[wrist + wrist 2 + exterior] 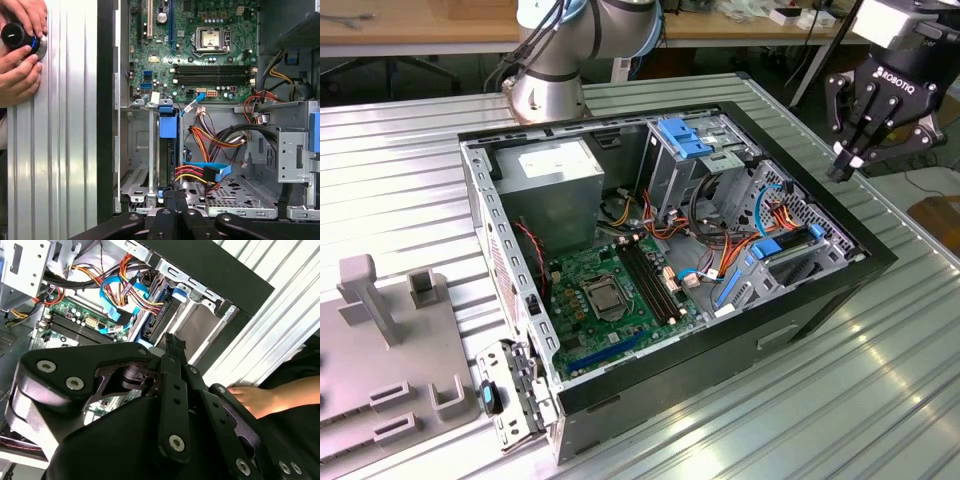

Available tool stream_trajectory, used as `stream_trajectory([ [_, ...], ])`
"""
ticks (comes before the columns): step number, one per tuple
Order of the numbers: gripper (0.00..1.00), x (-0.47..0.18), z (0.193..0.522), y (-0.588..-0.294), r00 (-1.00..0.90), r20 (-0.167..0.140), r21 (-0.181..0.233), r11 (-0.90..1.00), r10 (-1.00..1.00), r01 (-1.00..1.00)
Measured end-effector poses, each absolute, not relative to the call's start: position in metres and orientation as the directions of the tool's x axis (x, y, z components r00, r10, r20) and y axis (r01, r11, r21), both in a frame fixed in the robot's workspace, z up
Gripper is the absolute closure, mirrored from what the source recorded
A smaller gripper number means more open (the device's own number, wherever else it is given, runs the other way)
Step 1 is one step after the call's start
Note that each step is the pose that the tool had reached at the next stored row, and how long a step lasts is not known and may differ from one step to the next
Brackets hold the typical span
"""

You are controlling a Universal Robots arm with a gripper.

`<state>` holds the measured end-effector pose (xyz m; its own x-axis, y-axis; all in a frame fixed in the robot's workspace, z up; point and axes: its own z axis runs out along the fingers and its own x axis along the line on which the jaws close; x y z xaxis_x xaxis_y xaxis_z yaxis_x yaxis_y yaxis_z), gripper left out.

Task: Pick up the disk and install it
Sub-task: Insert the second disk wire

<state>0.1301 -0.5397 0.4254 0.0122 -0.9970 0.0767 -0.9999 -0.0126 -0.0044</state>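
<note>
The disk point(798, 254) sits edge-on in the drive cage at the corner of the open computer case point(820, 290), at the exterior view's right. Its blue bracket point(767, 247) faces the motherboard. In the first wrist view the disk point(170, 150) is a thin dark slab under a blue tab point(168, 122). In the second wrist view the disk point(159, 315) stands beside orange and blue cables. My gripper point(842, 165) hangs above the case, shut with nothing in it. Its black fingers point(170, 212) press together, and the gripper point(172, 342) points down at the cage.
A grey power-supply box point(560, 180), a green motherboard point(610, 290) and a metal bay with blue tabs point(685, 140) are inside the case. A grey fixture point(390, 340) stands at the exterior view's left. A person's hands point(20, 55) hold a black knob point(15, 35) beside the case.
</note>
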Motion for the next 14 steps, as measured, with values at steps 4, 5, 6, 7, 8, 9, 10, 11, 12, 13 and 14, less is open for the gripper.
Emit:
stream_trajectory([
  [4, 0.89, 0.126, 0.42, -0.53, 0.022, 0.077, -0.004, -0.022, -0.997, -1.0],
  [5, 0.89, 0.126, 0.418, -0.525, 0.022, 0.077, -0.004, -0.023, -0.997, -1.0],
  [6, 0.89, 0.126, 0.416, -0.519, 0.022, 0.078, -0.004, -0.023, -0.997, -1.0],
  [7, 0.89, 0.125, 0.414, -0.515, 0.022, 0.078, -0.004, -0.022, -0.997, -1.0],
  [8, 0.89, 0.125, 0.412, -0.508, 0.022, 0.079, -0.004, -0.022, -0.997, -1.0],
  [9, 0.89, 0.125, 0.409, -0.498, 0.022, 0.082, -0.004, -0.022, -0.996, -1.0],
  [10, 0.89, 0.125, 0.406, -0.49, 0.022, 0.094, -0.004, -0.023, -0.995, -1.0],
  [11, 0.89, 0.125, 0.405, -0.487, 0.022, 0.103, -0.004, -0.023, -0.994, -1.0],
  [12, 0.89, 0.125, 0.404, -0.486, 0.022, 0.119, -0.003, -0.023, -0.993, -1.0],
  [13, 0.89, 0.125, 0.403, -0.485, 0.022, 0.138, -0.003, -0.023, -0.99, -1.0],
  [14, 0.89, 0.124, 0.401, -0.484, 0.022, 0.149, -0.003, -0.023, -0.989, -1.0],
])
